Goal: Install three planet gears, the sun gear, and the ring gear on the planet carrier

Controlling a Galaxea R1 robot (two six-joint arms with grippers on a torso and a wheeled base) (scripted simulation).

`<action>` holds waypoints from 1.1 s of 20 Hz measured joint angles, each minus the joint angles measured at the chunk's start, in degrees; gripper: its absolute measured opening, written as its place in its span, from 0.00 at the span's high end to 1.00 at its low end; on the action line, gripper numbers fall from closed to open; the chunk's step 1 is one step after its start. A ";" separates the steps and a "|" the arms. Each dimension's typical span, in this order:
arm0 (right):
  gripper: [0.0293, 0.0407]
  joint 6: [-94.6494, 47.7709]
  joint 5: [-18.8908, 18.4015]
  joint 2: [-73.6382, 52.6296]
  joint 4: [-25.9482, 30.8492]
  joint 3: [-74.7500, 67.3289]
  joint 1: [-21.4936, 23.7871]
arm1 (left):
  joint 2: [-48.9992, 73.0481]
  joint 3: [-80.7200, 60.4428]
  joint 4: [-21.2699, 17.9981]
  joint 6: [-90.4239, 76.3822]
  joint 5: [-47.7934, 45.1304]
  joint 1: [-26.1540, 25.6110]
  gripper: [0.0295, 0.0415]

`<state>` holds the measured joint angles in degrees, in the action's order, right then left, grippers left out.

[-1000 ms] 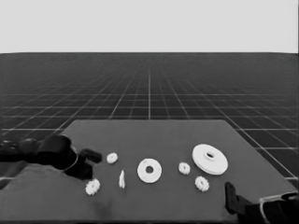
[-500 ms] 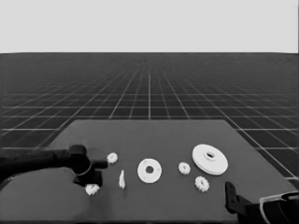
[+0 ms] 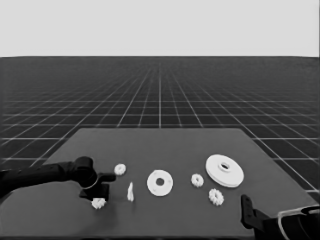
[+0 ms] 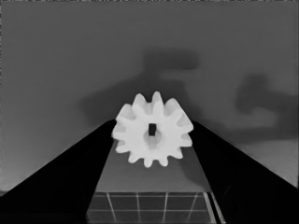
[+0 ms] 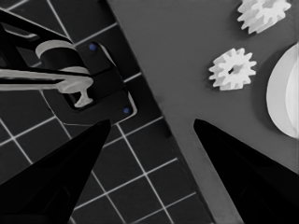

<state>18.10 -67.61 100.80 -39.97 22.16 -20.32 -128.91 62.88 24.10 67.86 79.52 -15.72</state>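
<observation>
Left gripper: low over the table's left front, fingers spread on either side of a gear, their inner edges at its teeth; whether they press it cannot be told.
Gear at left gripper: flat on the table, just in front of the fingertips, a small square hole in its centre.
Second gear: just beyond that gripper, farther back on the table.
Thin white piece: upright, just right of the left gripper, apart from it.
Smaller round part: flat, past the thin piece to the gripper's right, centre hole uncovered, nothing on it.
Third gear: between the smaller round part and the larger one.
Larger round part: far right of the left gripper, flat.
Fourth gear: in front of the larger part, nearest the right gripper.
Right gripper: parked at the table's front right corner, fingers spread, nothing between them.
Writing: none readable on any part.
</observation>
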 joint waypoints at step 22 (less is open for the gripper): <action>0.19 0.00 0.00 0.00 0.00 0.00 0.00 | -37.53 13.86 -13.10 21.54 10.44 15.00 0.86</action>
<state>18.10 -67.61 100.80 -39.97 22.16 -20.32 -166.44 76.75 11.00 89.39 89.96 -0.72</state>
